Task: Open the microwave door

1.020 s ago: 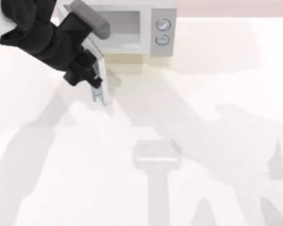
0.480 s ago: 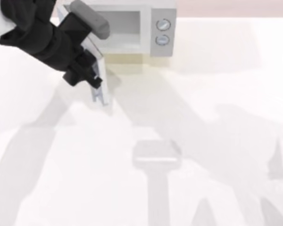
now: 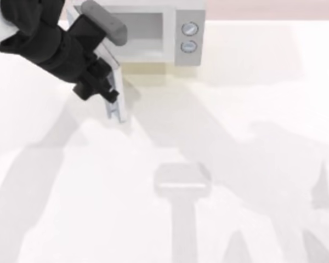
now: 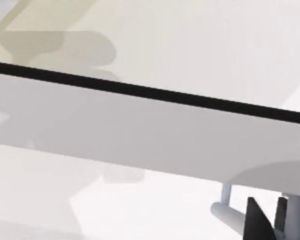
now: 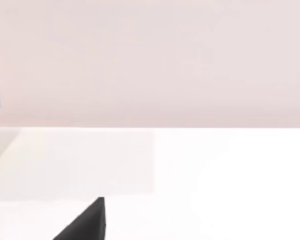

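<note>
The microwave door (image 3: 116, 93) stands swung open (left gripper (image 3: 105, 90) on its edge).

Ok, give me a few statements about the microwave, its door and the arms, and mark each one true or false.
1. The microwave door is swung open. True.
2. The left gripper is at the door's free edge. True.
3. The microwave stands at the near edge of the table. False: it stands at the far edge.
4. The two knobs sit side by side. False: one above the other.
5. The right arm shows in the top view. False: only the left arm.
</note>
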